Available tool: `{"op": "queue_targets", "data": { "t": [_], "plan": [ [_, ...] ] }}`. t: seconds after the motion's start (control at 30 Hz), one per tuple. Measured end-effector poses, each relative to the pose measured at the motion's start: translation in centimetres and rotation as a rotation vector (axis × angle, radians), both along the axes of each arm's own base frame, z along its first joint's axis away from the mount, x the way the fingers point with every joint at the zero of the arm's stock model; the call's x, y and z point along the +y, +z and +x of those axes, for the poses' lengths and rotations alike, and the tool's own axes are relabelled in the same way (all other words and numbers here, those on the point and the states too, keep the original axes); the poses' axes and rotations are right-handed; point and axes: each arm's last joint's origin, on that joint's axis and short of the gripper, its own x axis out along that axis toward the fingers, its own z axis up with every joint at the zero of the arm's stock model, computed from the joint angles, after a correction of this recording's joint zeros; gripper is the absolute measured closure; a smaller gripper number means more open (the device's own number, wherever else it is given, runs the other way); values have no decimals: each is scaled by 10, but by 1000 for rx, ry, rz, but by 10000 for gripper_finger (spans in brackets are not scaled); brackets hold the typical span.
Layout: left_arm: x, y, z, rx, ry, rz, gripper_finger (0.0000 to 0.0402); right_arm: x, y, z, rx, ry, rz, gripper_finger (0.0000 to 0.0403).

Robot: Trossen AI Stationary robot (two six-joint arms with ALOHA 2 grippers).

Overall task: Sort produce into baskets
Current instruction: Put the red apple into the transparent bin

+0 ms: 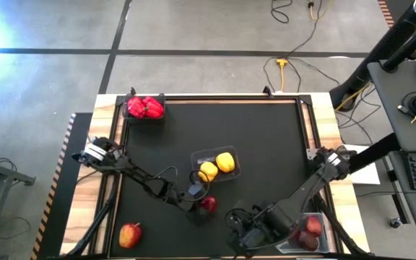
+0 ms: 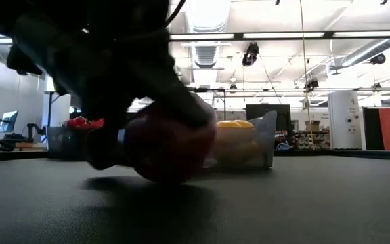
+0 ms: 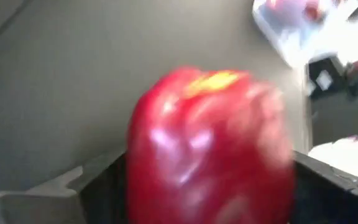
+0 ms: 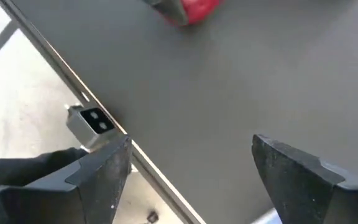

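Left claw (image 1: 202,204): down on the black mat (image 1: 266,144), its fingers closed around a dark red apple (image 1: 208,204). In the left wrist view the apple (image 3: 210,149) fills the gap between the two dark fingers.
Right claw (image 1: 245,232): waits low over the mat, to the right of the left claw, fingers spread with nothing between them.
Step in hand: judged to be carrying this apple to its tub.
Apple tub (image 1: 310,232): clear, well off to the right of the left claw, past the right claw; three dark red pieces already lie in it.
Yellow pepper tub (image 1: 217,166): clear, just beyond the left claw, holding two yellow peppers (image 1: 217,167). The low view shows it right behind the gripped apple (image 2: 168,149).
Red pepper tub (image 1: 144,108): dark, far beyond the left claw at the mat's back corner.
Loose fruit: one red and yellow piece (image 1: 129,234) lies on the mat near its left edge, on the left claw's near left.
Doing it well: lift straight up before moving sideways, so the apple clears the yellow pepper tub; keep the squeeze steady, since a round smooth apple may slip; the right arm lies in the path, so pass above it or have it back off.
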Motion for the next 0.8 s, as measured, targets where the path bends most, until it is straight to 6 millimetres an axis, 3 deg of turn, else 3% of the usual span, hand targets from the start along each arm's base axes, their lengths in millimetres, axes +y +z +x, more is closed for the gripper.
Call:
{"op": "queue_targets", "data": {
  "t": [0.17, 0.4, 0.63, 0.8],
  "plan": [
    [-4, 16, -8, -22, -119, 21, 32, -3, -17, 26, -43, 18, 7, 55],
    [-5, 49, -41, 23, -160, 130, 33, -16, -22, 66, -201, 120, 72, 23],
    [4, 73, -94, 66, -50, 254, 47, -25, -35, 68, -158, 306, -43, 23],
    [11, 74, -121, 58, 17, 250, 48, -18, -54, 63, -109, 515, -18, 24]
  ]
}}
